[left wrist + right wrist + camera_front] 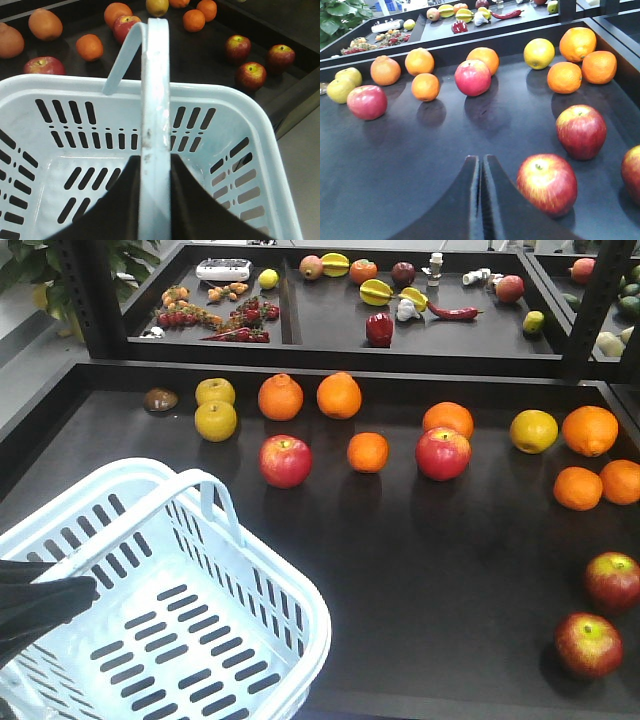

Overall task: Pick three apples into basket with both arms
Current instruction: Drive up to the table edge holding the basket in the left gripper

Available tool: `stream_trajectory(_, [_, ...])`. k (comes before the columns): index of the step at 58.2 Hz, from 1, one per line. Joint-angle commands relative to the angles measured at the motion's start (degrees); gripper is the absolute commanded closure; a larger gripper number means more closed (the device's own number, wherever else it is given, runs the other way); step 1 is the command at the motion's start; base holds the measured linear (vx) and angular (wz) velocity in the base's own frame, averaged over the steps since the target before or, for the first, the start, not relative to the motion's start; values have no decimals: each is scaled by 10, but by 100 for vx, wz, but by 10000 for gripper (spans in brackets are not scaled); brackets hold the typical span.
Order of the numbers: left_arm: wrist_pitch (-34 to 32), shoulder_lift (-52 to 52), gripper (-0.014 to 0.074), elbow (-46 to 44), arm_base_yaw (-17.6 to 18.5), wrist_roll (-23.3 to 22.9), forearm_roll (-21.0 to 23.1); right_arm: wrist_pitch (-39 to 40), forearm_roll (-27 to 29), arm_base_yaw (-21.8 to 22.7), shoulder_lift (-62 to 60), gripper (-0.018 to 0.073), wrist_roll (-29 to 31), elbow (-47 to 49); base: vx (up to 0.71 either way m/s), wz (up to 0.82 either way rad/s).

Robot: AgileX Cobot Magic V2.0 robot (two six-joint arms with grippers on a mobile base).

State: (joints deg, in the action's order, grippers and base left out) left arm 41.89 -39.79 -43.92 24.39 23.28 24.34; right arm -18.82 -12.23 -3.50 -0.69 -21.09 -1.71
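Observation:
The pale blue basket (pixel 130 475) stands at the lower left of the dark shelf, and nothing lies inside it. My left gripper (pixel 155 165) is shut on its raised handle (pixel 155 100); the front view shows this gripper (pixel 85 592) as a black shape at the left edge. Three dark red apples (pixel 237 47) (pixel 250 75) (pixel 280 56) lie beyond the basket rim (pixel 210 92). My right gripper (pixel 481 162) is shut and holds nothing, low over the shelf. One apple (pixel 547 182) sits just to its right, another (pixel 581 131) lies farther on, and a third (pixel 632 175) shows at the frame edge.
Oranges (pixel 339 395), yellow fruit (pixel 216 420) and two pinkish-red apples (pixel 285 461) (pixel 443 453) are spread across the shelf's rear half. A raised lip (pixel 400 375) separates a back shelf holding assorted produce. A black post (pixel 590 310) stands at the right.

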Motion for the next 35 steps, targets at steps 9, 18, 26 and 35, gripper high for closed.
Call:
stream_trajectory(9, [-49,2,603,-15,2,-3,18,42,-4,2,-6,564,1,-7,10,-6])
stream_trajectory(18, [-49,2,603,-15,2,-3,18,42,-4,2,-6,564,1,-7,11,-8])
stream_trajectory(26, [-49,2,603,-15,2,-3,18,42,-4,2,-6,564,1,-7,10,-9])
stream_trajectory(35, [-49,2,603,-15,2,-3,18,42,-4,2,-6,564,1,-7,10,-7])
